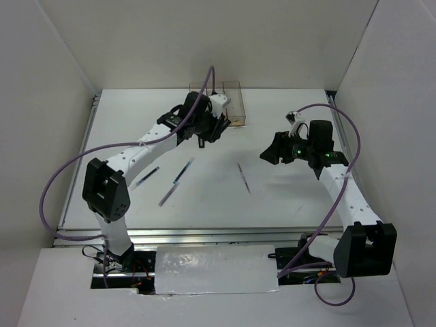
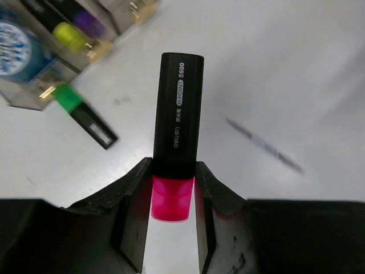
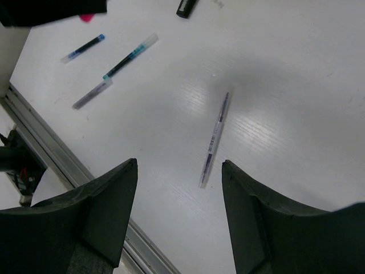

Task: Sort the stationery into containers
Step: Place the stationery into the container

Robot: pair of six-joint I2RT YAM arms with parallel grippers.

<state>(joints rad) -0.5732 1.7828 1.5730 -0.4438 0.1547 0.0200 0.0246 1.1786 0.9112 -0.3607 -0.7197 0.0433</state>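
Pink-capped and matt black along its squared barrel, a highlighter is seen clamped between the dark, rough-edged fingers of the left gripper. It is gripped at the cap end, and white printed lettering runs along the barrel. It is held above the smooth white tabletop.

Clear, brown-tinted plastic boxes with straight walls are shown at the upper left of the left wrist view, near the held highlighter. A round blue-and-white tape roll is lodged in the nearest one. A yellow-capped highlighter and a purple-capped highlighter are seen behind it, though their compartment cannot be told. A green-capped highlighter is laid flat on the tabletop, just beside the nearest box.

None of these contents can be made out from above. There the boxes are placed at the middle of the tabletop's far edge, with the left gripper just in front. Thin pens are scattered across the middle of the tabletop, well apart from the boxes.

Toward the right edge, the right gripper is held with its blunt black fingers spread and nothing between them. Its own camera shows one slim, translucent pen lying on the faintly streaked surface beyond the gap.
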